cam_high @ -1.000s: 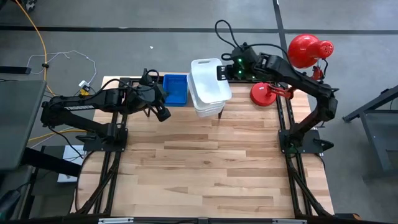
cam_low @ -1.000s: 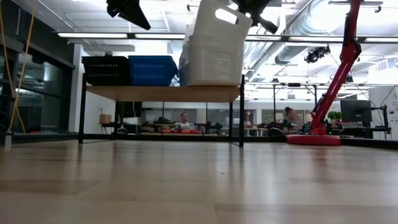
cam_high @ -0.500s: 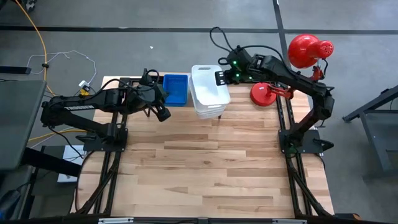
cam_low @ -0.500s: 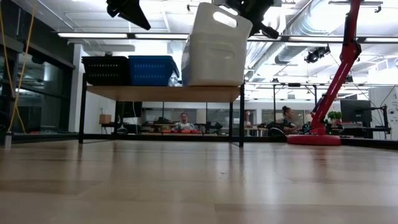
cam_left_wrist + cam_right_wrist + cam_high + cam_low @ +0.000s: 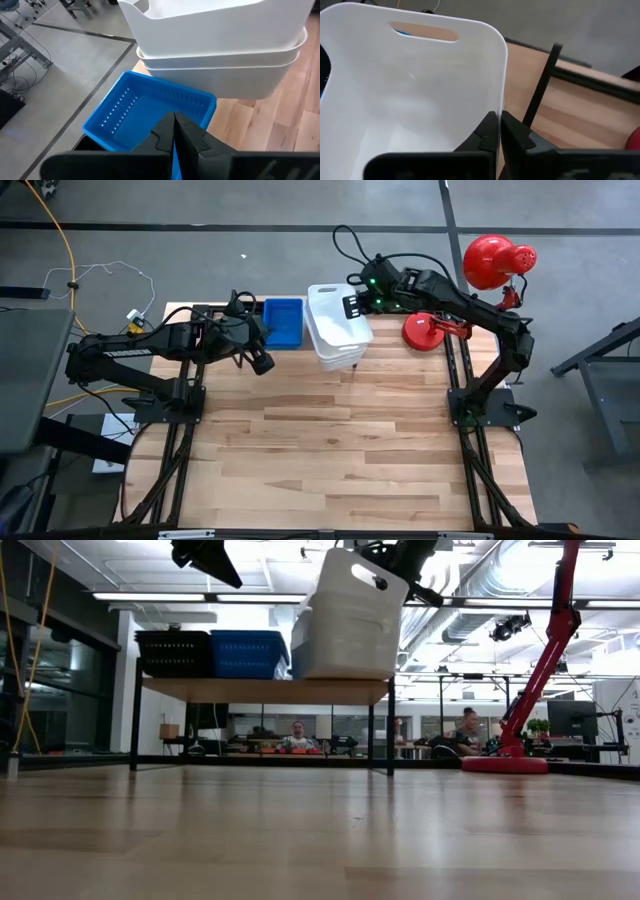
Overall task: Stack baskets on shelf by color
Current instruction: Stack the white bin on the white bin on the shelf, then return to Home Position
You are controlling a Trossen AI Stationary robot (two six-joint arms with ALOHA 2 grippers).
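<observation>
White baskets (image 5: 335, 327) sit nested at the right end of the shelf (image 5: 262, 690), the upper one tilted, its far end lifted above the lower one. The right gripper (image 5: 352, 305) pinches the rim of that upper basket with its fingers clamped on the wall — the right wrist view shows them closed over the white edge beside a handle slot. Just to the left on the shelf stands a blue basket (image 5: 283, 321), and beyond it a black basket (image 5: 171, 652) at the left end. The left gripper (image 5: 262, 364) hangs above the table (image 5: 330, 450) in front of the blue basket, its fingers pressed together and gripping nothing. A red lamp (image 5: 470, 280) stands at the table's far right corner — well apart from the shelf.
</observation>
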